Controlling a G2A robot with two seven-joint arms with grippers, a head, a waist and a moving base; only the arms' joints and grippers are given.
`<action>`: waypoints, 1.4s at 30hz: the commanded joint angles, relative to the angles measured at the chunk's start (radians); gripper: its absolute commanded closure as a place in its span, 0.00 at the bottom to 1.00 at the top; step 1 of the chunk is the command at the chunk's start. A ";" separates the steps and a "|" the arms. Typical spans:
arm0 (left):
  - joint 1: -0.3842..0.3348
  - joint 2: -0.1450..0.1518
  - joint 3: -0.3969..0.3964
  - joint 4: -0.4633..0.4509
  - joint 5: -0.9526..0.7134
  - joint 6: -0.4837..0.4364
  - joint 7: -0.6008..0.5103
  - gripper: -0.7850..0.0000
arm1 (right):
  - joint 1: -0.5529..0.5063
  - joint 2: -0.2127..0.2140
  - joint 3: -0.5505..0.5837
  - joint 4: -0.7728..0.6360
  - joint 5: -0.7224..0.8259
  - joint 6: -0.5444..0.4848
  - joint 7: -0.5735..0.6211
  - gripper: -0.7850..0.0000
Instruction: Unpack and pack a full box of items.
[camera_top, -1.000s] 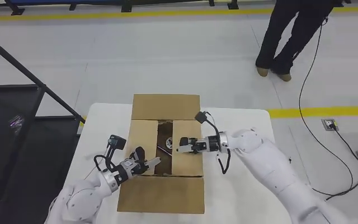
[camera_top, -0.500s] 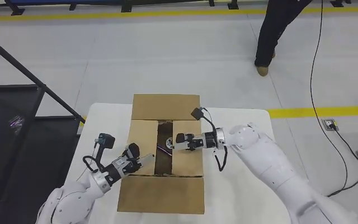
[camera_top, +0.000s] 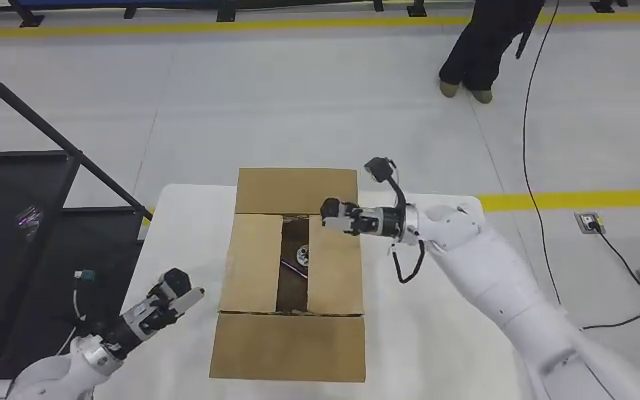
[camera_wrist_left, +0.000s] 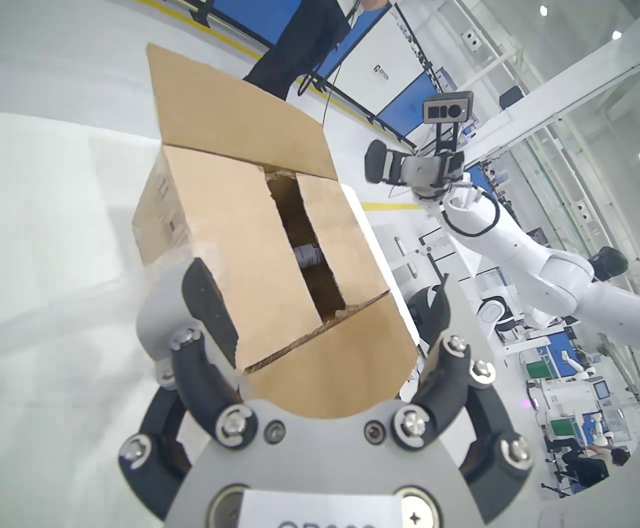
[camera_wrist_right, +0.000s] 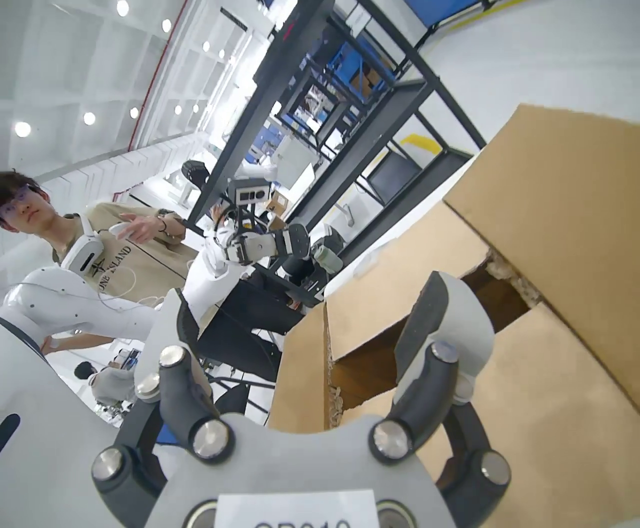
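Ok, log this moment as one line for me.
box: side flaps nearly shut, gap between, items visible inside | left tool: open, empty, apart from box | right tool: open, empty, above box's far end

Box (camera_top: 250, 265) matt brown cardboard, torn flap edges rough, fibrous; table (camera_top: 400, 345) smooth matt white.

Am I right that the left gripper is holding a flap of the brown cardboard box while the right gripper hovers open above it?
Not quite: the top view shows the left gripper open, empty and clear of the brown cardboard box. The right gripper does hover open above it.
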 joint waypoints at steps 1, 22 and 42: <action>0.017 0.003 -0.022 0.015 -0.021 -0.035 -0.022 0.00 | 0.016 -0.008 0.015 0.055 0.063 -0.004 -0.004 0.00; -0.042 0.042 -0.006 0.216 -0.104 -0.012 -0.379 0.00 | -0.020 -0.013 0.074 0.115 -0.033 0.028 -0.287 0.00; -0.108 0.206 0.269 0.361 -0.595 0.160 -0.647 0.00 | 0.025 -0.069 0.108 0.229 -0.156 0.018 -0.451 0.00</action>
